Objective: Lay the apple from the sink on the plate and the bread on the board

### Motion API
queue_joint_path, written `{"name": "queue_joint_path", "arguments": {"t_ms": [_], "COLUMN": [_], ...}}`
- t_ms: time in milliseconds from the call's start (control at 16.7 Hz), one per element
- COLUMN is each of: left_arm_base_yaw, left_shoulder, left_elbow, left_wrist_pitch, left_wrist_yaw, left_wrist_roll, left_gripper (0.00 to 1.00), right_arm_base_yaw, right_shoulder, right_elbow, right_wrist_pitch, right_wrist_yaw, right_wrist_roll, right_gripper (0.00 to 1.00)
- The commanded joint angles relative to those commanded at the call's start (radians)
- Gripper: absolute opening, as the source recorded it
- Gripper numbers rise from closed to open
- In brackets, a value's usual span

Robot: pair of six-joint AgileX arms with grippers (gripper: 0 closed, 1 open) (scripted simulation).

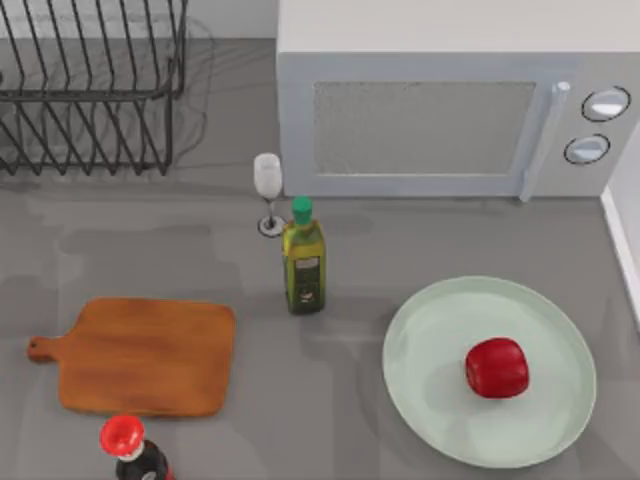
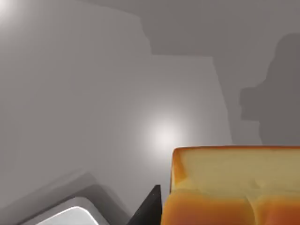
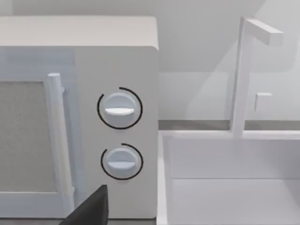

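The red apple (image 1: pixel 497 367) lies on the pale plate (image 1: pixel 430 340) at the right of the table, about at the plate's middle. At the left, the wooden board (image 1: pixel 145 355) is bare. The bread (image 2: pixel 234 187) sits very close in the left wrist view, golden bumps and a cream side. My left gripper (image 2: pixel 154 211) is shut on the bread, one dark finger (image 2: pixel 149 208) against its side. A dark part of my right gripper (image 3: pixel 91 208) shows low in the right wrist view, facing the microwave and the white sink (image 3: pixel 225 187).
An olive-oil bottle (image 1: pixel 303 258) and a wine glass (image 1: pixel 268 192) stand mid-table before the microwave (image 1: pixel 440 110). A red-capped dark bottle (image 1: pixel 128 448) stands just in front of the board. A wire dish rack (image 1: pixel 85 85) fills the back left. A faucet (image 3: pixel 243 75) rises over the sink.
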Motion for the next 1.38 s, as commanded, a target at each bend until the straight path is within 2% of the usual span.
{"name": "queue_joint_path", "arguments": {"t_ms": [180,360,840,1020,1380], "left_arm_base_yaw": [-0.009,-0.08,-0.445,-0.545,-0.563], "left_shoulder": [0.002,-0.022,-0.149,-0.187,-0.192], "left_elbow": [-0.009,-0.055,-0.285,-0.35,-0.363], "left_wrist_pitch": [0.005,0.024,0.126,0.156,0.161], "left_wrist_yaw": [-0.001,-0.002,-0.008,-0.01,-0.01], "left_wrist_roll": [-0.012,-0.107,-0.553,-0.666,-0.686], "left_gripper": [0.0,0.0,0.0,0.0,0.0], "right_arm_base_yaw": [0.0,0.0,0.0,0.0,0.0], "right_shoulder": [0.0,0.0,0.0,0.0,0.0], "right_elbow": [0.0,0.0,0.0,0.0,0.0], "right_wrist_pitch": [0.0,0.0,0.0,0.0,0.0], "right_wrist_yaw": [0.0,0.0,0.0,0.0,0.0], "right_wrist_roll": [0.0,0.0,0.0,0.0,0.0], "right_gripper": [1.0,1.0,1.0,1.0,1.0]}}
